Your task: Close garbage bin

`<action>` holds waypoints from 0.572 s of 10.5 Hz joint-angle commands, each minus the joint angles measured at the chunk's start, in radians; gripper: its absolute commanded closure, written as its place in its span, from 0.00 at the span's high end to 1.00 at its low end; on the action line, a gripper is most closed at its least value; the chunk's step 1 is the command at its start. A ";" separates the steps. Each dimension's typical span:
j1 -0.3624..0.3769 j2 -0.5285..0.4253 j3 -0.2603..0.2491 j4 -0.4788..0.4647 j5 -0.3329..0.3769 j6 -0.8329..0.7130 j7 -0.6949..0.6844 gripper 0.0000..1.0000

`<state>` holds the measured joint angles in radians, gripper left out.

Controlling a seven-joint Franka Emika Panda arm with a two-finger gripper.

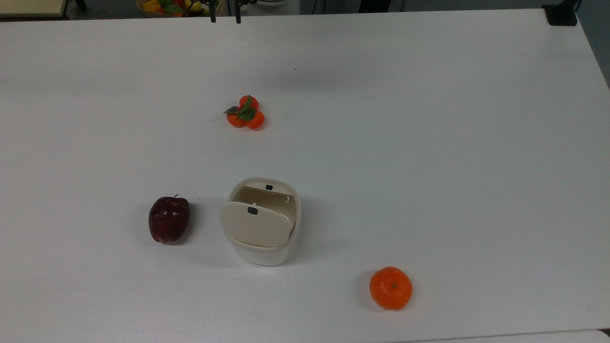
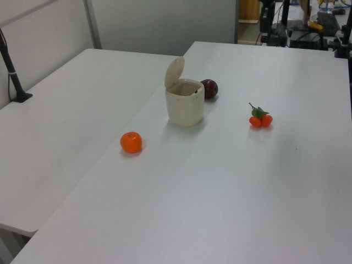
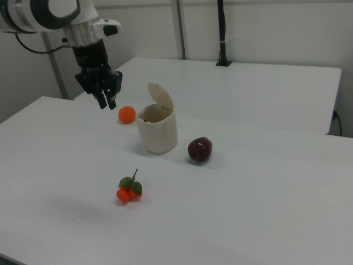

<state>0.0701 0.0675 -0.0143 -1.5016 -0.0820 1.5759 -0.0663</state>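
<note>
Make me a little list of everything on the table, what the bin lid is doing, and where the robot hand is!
bin: garbage bin, cream-white, standing mid-table
lid: lid up, bin open
apple: dark red apple, on the top view's left of the bin, not touching
big orange: orange, alone near the table's front edge in the top view
small oranges: cluster of small oranges with leaves, beyond the bin
robot hand: gripper, in the air, holding nothing, fingers slightly apart
table: white table
</note>
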 commanded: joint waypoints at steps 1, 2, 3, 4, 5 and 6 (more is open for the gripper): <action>0.004 -0.014 -0.003 -0.014 0.011 -0.014 -0.007 0.00; 0.005 -0.011 -0.004 -0.012 0.011 -0.013 -0.007 0.00; 0.004 -0.003 -0.004 -0.011 0.011 -0.001 -0.007 0.00; 0.004 0.005 -0.004 -0.002 0.011 0.031 -0.006 0.00; 0.002 0.018 -0.004 0.001 0.011 0.074 0.003 0.00; 0.002 0.029 -0.004 0.003 0.010 0.120 0.031 0.00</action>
<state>0.0701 0.0757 -0.0143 -1.5017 -0.0816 1.6101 -0.0662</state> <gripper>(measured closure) 0.991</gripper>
